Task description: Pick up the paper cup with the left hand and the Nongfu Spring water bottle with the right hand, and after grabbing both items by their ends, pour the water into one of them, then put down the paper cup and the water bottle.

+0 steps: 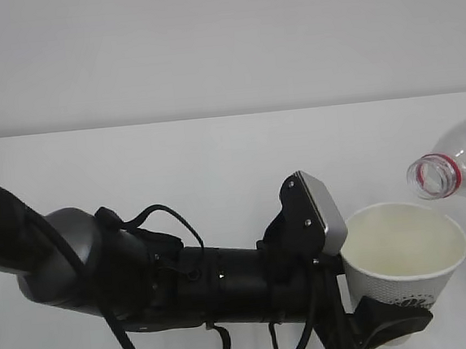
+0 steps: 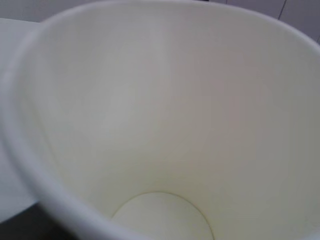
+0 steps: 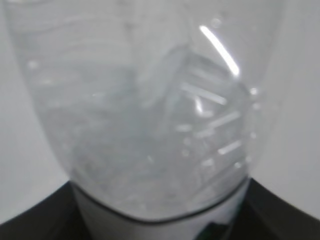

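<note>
Your left tool (image 1: 390, 317) pinches the small white tapered paper cup (image 1: 404, 259) low on its wall, upright. Just above-right of it, the uncapped clear plastic bottle (image 1: 460, 161) tilts mouth-down near the cup's rim. Only your left wrist view shows the cup's dry bottom (image 2: 162, 217). Your right tool stays out of the high view, but your right wrist view shows it gripping the bottle. Bare white counter (image 1: 175, 163) lies open beyond.

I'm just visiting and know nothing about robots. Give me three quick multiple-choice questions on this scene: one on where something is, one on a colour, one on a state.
1. Where is the water bottle's open mouth?
A. Above and right of the paper cup's rim
B. Inside the cup
C. Lying on the table

2. What colour is the ring on the bottle's neck?
A. Blue
B. Red
C. Green

3. How is the bottle oriented?
A. Upright
B. Upside down
C. Tilted nearly sideways, mouth toward the cup

Answers:
1 A: the mouth hangs in the air just beyond the cup's right rim.
2 B: a red band circles the neck.
3 C: the body runs off to the right, the mouth facing left.
</note>
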`<state>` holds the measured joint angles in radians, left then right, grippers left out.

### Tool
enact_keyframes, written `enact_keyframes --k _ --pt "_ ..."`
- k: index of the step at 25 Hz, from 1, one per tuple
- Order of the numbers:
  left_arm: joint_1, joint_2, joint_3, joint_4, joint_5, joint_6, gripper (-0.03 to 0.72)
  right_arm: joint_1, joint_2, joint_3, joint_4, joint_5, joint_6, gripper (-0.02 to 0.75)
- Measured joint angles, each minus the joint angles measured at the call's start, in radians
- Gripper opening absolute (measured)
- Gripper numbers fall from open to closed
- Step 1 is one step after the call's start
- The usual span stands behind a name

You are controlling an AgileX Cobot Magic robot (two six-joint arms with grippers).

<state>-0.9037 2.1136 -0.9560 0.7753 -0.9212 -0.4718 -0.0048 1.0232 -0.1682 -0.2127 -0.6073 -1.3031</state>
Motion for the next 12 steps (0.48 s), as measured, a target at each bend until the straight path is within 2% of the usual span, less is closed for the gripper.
enact_keyframes --k 12 --pt "0.0 0.0 0.0 0.0 0.0 0.0 0.528 0.0 0.0 0.0 0.017 0.0 -0.049 0.465"
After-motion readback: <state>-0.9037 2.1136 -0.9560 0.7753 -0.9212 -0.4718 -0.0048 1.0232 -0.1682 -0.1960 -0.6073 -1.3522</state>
